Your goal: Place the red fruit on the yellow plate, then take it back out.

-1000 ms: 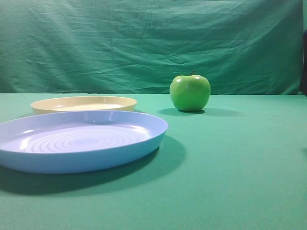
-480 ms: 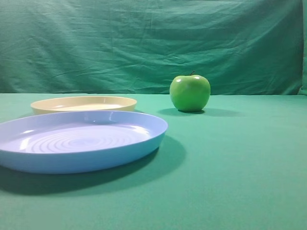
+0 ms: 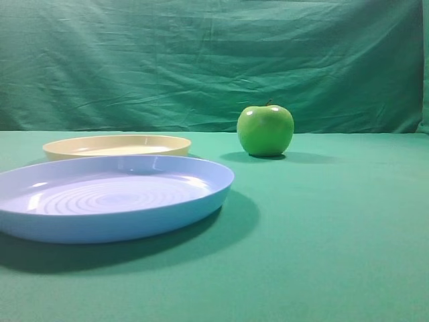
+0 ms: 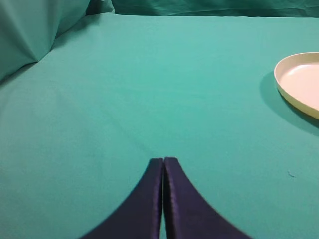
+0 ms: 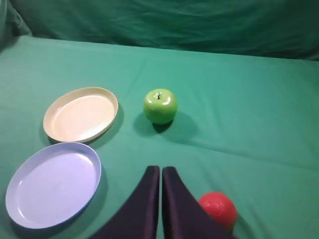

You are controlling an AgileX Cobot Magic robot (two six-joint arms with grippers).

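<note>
The red fruit (image 5: 219, 209) lies on the green cloth at the bottom right of the right wrist view, beside and partly behind my right gripper (image 5: 161, 168), which is shut and holds nothing. The yellow plate (image 5: 79, 114) sits empty at the far left of that view; it also shows in the exterior view as the yellow plate (image 3: 117, 145) behind the blue one, and as the yellow plate (image 4: 301, 82) at the right edge of the left wrist view. My left gripper (image 4: 163, 159) is shut over bare cloth. Neither gripper nor the red fruit shows in the exterior view.
A larger light-blue plate (image 5: 50, 184) (image 3: 114, 215) lies empty in front of the yellow one. A green apple (image 5: 160, 105) (image 3: 265, 129) stands upright to the right of the plates. A green cloth backdrop (image 3: 214, 60) hangs behind the table.
A dark shape at the right edge of the exterior view one second ago has gone out of sight. The plates and the apple have not moved.
</note>
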